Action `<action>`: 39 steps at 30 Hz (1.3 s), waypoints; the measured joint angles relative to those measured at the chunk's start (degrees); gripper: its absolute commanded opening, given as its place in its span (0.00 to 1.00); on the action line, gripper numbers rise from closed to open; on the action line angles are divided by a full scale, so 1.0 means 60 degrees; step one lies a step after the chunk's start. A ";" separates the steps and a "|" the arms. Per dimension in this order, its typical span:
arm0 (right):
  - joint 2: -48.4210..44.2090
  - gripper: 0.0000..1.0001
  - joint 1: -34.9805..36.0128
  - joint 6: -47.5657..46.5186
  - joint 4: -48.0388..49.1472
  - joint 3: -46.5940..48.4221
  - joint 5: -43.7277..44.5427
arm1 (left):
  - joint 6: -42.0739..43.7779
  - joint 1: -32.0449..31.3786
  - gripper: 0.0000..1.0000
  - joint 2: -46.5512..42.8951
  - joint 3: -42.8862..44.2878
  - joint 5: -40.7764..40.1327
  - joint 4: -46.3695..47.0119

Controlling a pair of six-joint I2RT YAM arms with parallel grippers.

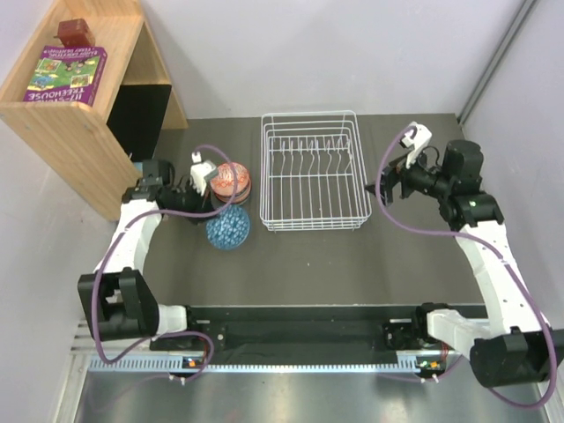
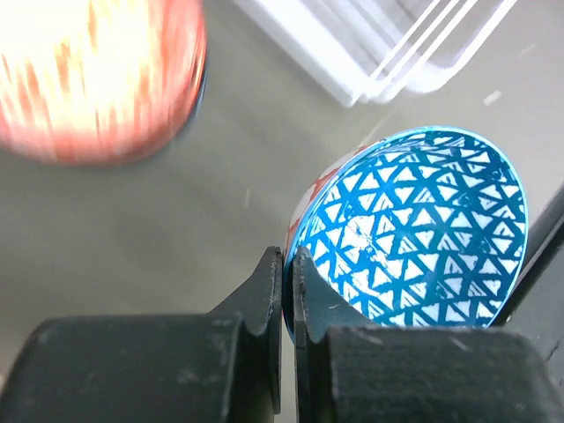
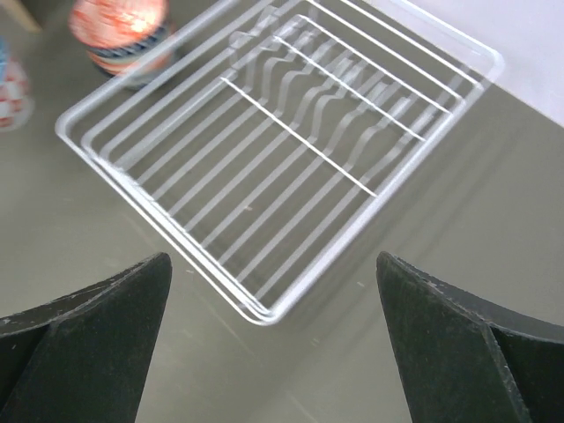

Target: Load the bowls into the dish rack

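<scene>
The white wire dish rack (image 1: 308, 172) stands at mid-table with nothing in it. Left of it sits a stack of bowls with an orange-red one on top (image 1: 233, 181) (image 2: 97, 79) (image 3: 119, 31). In front of that stack a blue-and-white bowl (image 1: 228, 227) (image 2: 423, 229) is tilted with its inside showing. My left gripper (image 1: 210, 210) (image 2: 288, 264) is shut on its rim. A red-and-white patterned bowl (image 2: 319, 183) (image 3: 11, 92) peeks out right behind it. My right gripper (image 1: 388, 187) (image 3: 273, 291) hangs open beside the rack's near right corner (image 3: 264, 313), holding nothing.
A wooden shelf (image 1: 79, 115) with a purple book (image 1: 66, 75) stands at the back left, close to the left arm. Purple cables loop off both arms. The rack's corner (image 2: 397, 53) lies just beyond the held bowl.
</scene>
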 measured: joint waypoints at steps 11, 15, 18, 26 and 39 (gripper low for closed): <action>0.2816 1.00 0.1104 0.1071 -0.0652 0.1173 -0.2911 | 0.0208 -0.3493 0.00 0.1698 0.2823 0.1534 0.0098; 0.3825 1.00 0.1129 0.1239 -0.0903 0.1483 -0.3952 | 0.0095 -0.4186 0.00 0.2353 0.3406 0.1639 0.0608; 0.4462 1.00 0.1158 0.1311 -0.0987 0.1668 -0.4619 | -0.0270 -0.4615 0.00 0.2375 0.3417 0.1439 0.1417; 0.5388 1.00 0.1406 0.1322 -0.1399 0.1843 -0.5876 | -0.0769 -0.5457 0.00 0.2900 0.3927 0.0980 0.2353; 0.6003 1.00 0.1723 0.1297 -0.1643 0.2065 -0.6958 | -0.0958 -0.5730 0.00 0.3566 0.4605 0.0379 0.2350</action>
